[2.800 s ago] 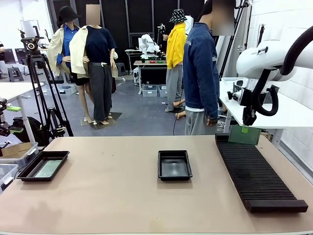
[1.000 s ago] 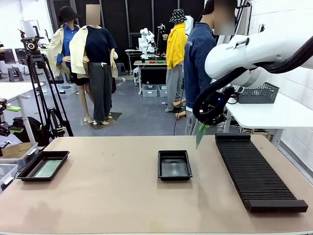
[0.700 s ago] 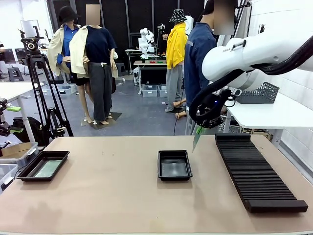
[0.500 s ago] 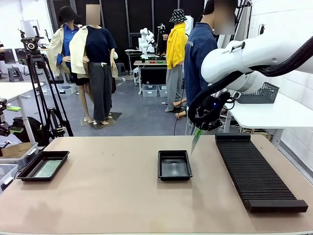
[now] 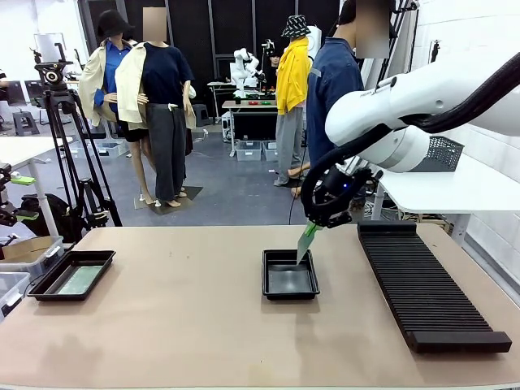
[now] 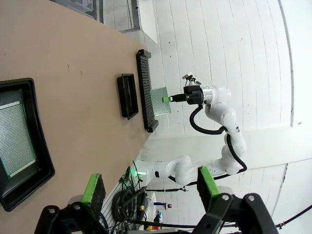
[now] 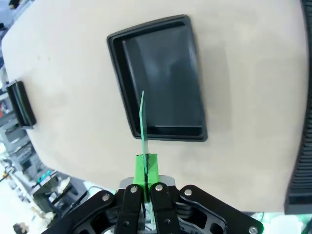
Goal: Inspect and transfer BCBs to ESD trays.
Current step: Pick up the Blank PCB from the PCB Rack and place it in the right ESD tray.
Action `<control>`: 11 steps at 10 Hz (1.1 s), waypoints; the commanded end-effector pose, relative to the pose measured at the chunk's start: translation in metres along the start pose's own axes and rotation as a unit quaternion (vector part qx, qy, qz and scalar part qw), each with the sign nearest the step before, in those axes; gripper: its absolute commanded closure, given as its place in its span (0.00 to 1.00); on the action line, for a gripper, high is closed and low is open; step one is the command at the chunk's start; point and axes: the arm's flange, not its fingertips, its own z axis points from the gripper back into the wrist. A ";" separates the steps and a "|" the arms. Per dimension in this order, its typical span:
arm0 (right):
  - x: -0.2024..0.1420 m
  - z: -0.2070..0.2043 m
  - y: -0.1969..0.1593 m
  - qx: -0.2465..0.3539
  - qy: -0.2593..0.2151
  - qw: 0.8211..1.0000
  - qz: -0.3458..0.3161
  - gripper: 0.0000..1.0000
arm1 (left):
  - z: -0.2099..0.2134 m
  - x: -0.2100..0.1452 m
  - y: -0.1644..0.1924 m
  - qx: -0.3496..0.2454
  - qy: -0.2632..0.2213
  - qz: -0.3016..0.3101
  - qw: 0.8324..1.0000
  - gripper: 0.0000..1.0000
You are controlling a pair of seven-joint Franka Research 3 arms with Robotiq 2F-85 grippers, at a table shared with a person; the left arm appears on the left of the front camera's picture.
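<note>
The right hand (image 5: 315, 223) is closed tight on the top edge of a PCB (image 5: 306, 242), which hangs tilted just below it, over the tray (image 5: 266, 276). To do this well, I think the hand should go down slowly, lay the PCB flat inside the rim, and only then let go. The left hand (image 6: 151, 187) is wide open and holds nothing.
</note>
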 end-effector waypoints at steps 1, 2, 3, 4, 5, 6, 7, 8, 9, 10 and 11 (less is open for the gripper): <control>0.001 -0.015 0.004 0.035 0.002 0.999 0.007 1.00 | 0.001 0.001 -0.002 0.004 -0.004 0.001 1.000 0.00; 0.000 -0.023 0.007 0.042 0.002 0.999 0.007 1.00 | 0.001 0.001 -0.002 0.004 -0.004 0.001 1.000 0.00; -0.001 -0.031 0.008 0.043 -0.002 0.999 0.017 1.00 | 0.001 0.001 -0.002 0.004 -0.004 0.001 1.000 0.00; -0.001 -0.040 0.009 0.043 -0.003 0.999 0.020 1.00 | 0.001 0.001 -0.002 0.004 -0.004 0.001 1.000 0.00; 0.002 -0.048 0.009 0.047 -0.008 0.999 0.016 1.00 | 0.001 0.001 -0.002 0.004 -0.004 0.001 1.000 0.00; 0.007 -0.055 0.007 0.050 -0.008 0.999 0.020 1.00 | 0.001 0.001 -0.002 0.004 -0.004 0.001 1.000 0.00; 0.011 -0.062 0.006 0.051 0.002 0.998 0.022 1.00 | 0.001 0.001 -0.002 0.004 -0.004 0.001 1.000 0.00; 0.016 -0.067 0.004 0.056 0.005 0.998 0.021 1.00 | 0.001 0.001 -0.002 0.004 -0.004 0.001 1.000 0.00; 0.019 -0.071 0.002 0.061 0.005 0.998 0.030 1.00 | 0.001 0.001 -0.002 0.004 -0.004 0.001 1.000 0.00; 0.022 -0.074 0.000 0.067 0.010 0.997 0.037 1.00 | 0.001 0.001 -0.002 0.004 -0.004 0.001 1.000 0.00; 0.025 -0.077 -0.003 0.073 0.014 0.996 0.049 1.00 | 0.001 0.001 -0.002 0.004 -0.004 0.001 1.000 0.00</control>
